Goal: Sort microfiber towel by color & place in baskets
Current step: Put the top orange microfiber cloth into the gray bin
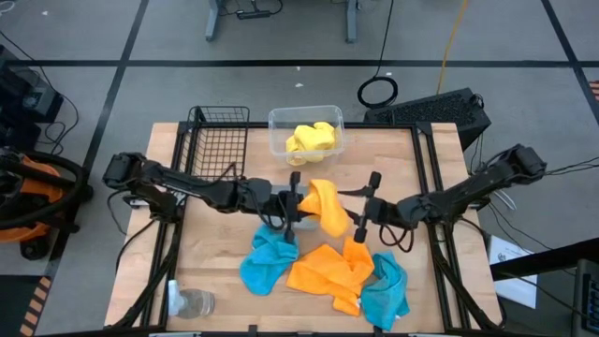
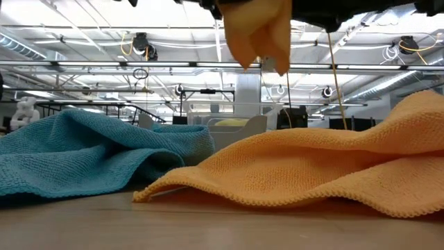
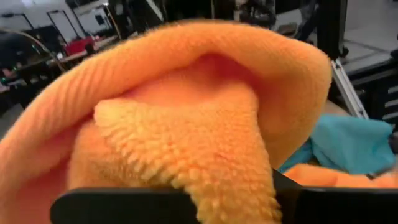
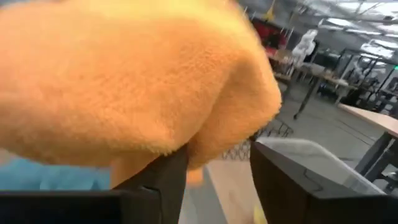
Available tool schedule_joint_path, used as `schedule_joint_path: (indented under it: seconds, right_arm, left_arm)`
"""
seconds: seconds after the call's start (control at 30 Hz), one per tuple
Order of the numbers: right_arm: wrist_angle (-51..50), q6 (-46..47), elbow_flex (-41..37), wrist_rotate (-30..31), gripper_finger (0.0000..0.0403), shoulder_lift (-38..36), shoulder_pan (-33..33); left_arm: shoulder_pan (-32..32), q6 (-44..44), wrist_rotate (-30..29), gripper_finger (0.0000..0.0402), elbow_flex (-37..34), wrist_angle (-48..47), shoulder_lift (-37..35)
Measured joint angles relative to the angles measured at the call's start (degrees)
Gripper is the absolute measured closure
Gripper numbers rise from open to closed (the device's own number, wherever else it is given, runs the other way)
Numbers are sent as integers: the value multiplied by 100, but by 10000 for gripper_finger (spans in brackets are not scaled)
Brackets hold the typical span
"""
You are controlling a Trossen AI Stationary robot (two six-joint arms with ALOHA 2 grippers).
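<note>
Above the middle of the desk, the left gripper and the right gripper met from opposite sides with an orange towel hanging between them, lifted clear of the wood. The left gripper's fingers were clenched on one end of that towel, whose pile filled the left wrist view. The right gripper sat at the towel's other end; orange cloth draped over its fingers, which looked parted, so whether it truly gripped the cloth could not be told.

On the desk below lay a second orange towel, spread near the front edge, with a teal towel touching its left side and another teal towel against its right side.

At the back edge stood the black wire-mesh basket, and just beside it the clear plastic tub with a yellow towel inside. A clear plastic bottle lay on its side at the front left corner.
</note>
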Motion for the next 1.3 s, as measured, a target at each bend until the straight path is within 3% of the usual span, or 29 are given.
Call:
schedule_joint_path:
  seconds: [0.3,0.53,0.77,1.1,1.2,1.3]
  right_arm:
    - [-1571,39,-2,92,227,-430,647]
    - [-2294,443,-4,1383,231,-364,1089]
    - [-931,-651,-9,1290,226,-361,1413]
    - [1475,-2834,-9,55,117,166,1389]
    - [2111,-3290,-7,-683,103,528,1282]
    - [2549,-3440,-7,-752,105,911,1083]
  left_arm:
    - [-124,-297,-157,390,-28,-401,-285]
    - [-150,-269,-434,391,-33,-461,-329]
    - [-144,-254,-912,389,-33,-653,-322]
    - [-144,-284,-918,384,-33,-715,-322]
    - [-144,-286,-918,384,-33,-710,-322]
    - [-144,-299,-916,383,-33,-685,-322]
